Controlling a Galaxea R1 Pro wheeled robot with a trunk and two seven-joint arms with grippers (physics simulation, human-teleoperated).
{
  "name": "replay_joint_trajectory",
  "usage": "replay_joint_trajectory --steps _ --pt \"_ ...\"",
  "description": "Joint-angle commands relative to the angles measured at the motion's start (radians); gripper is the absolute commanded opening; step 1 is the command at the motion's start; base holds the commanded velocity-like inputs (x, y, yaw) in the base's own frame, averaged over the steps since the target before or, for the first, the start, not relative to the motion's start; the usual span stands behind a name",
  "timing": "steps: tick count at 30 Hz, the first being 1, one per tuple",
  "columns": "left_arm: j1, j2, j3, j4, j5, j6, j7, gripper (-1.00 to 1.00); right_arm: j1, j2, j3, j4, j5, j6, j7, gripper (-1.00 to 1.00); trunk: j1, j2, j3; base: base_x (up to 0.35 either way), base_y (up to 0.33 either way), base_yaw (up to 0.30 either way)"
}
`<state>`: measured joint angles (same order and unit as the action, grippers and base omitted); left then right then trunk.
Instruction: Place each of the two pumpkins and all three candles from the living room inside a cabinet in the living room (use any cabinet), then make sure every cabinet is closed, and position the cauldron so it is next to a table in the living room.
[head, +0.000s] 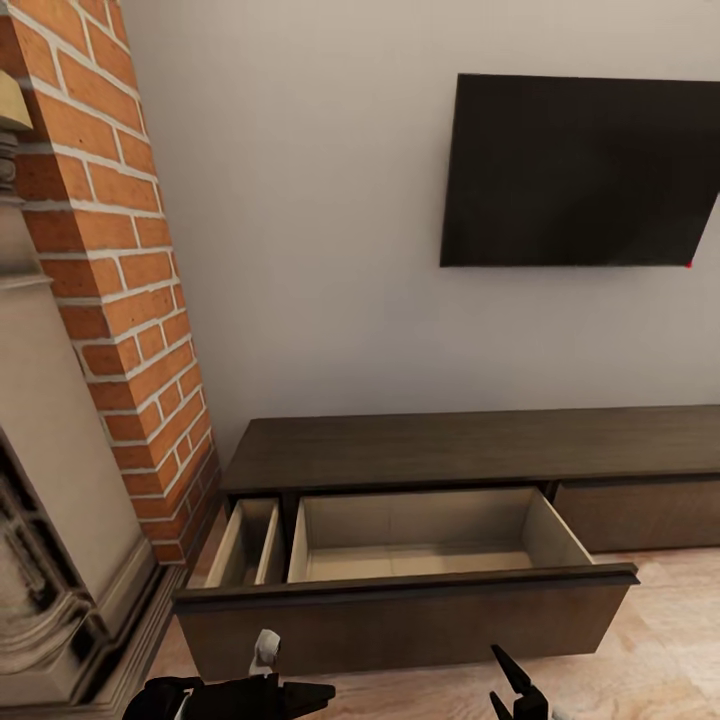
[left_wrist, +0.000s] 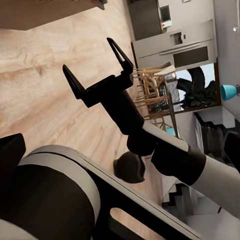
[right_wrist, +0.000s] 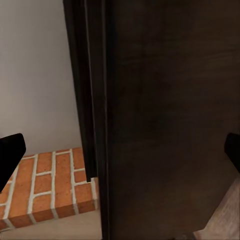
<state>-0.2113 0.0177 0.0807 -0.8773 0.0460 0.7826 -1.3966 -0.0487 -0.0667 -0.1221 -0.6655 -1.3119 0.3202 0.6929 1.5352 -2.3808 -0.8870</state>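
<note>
Facing cabinet (head: 470, 450) with drawer (head: 410, 590) open, no readable writing

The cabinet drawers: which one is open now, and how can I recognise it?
The wide drawer at the cabinet's left end, nearest the brick fireplace, is pulled out, showing empty light-wood compartments. The drawer front to its right sits flush, shut.

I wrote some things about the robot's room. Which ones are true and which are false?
1. The big drawer of the cabinet is pulled open. True.
2. A pumpkin sits inside that drawer. False: the part of the drawer that shows holds nothing.
3. A dark TV hangs on the wall above the cabinet. True.
4. The brick column is blue. False: its bricks are orange-red.
5. The right tool is squeezing a candle. False: its fingers are spread with nothing between them.
</note>
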Motion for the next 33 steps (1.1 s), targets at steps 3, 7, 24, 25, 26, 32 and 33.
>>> replay_joint_trajectory --steps 3,7,24,25,26,32,33 --pt "0.0 0.0 -0.001 0.0 0.002 0.01 -0.002 1.0 0.0 -0.001 -0.002 0.0 -0.009 0.012 0.002 1.0 -0.012 0.021 0.008 0.0 0.0 0.0" --pt "0.0 -0.001 -0.011 0.0 0.001 0.01 -0.002 1.0 0.0 -0.002 0.001 0.0 -0.004 0.013 0.003 1.0 -0.027 0.049 0.021 0.0 0.0 0.0" --pt "0.0 0.0 -0.019 0.0 0.003 0.01 -0.003 1.0 0.0 0.001 0.001 0.007 -0.004 0.0 0.007 1.0 -0.092 0.168 0.074 -0.094 0.0 0.0" --pt "0.0 0.0 -0.019 0.0 0.004 0.01 -0.003 1.0 0.0 0.001 0.0 0.012 -0.004 0.0 0.007 1.0 -0.096 0.175 0.077 -0.138 0.0 0.0" --pt "0.0 0.001 -0.019 0.0 0.004 0.01 -0.003 1.0 0.0 0.002 0.0 0.021 -0.004 0.0 0.007 1.0 -0.1 0.182 0.081 -0.088 0.0 0.0" --pt "0.0 0.001 -0.019 0.0 0.005 0.01 -0.002 1.0 0.0 0.002 -0.001 0.045 -0.004 -0.001 0.016 1.0 -0.123 0.224 0.099 -0.041 0.0 -0.048" --pt "0.0 0.001 -0.019 0.0 0.005 0.01 -0.002 1.0 0.0 0.002 -0.001 0.046 -0.004 -0.001 0.017 1.0 -0.127 0.231 0.102 -0.093 0.021 -0.186"
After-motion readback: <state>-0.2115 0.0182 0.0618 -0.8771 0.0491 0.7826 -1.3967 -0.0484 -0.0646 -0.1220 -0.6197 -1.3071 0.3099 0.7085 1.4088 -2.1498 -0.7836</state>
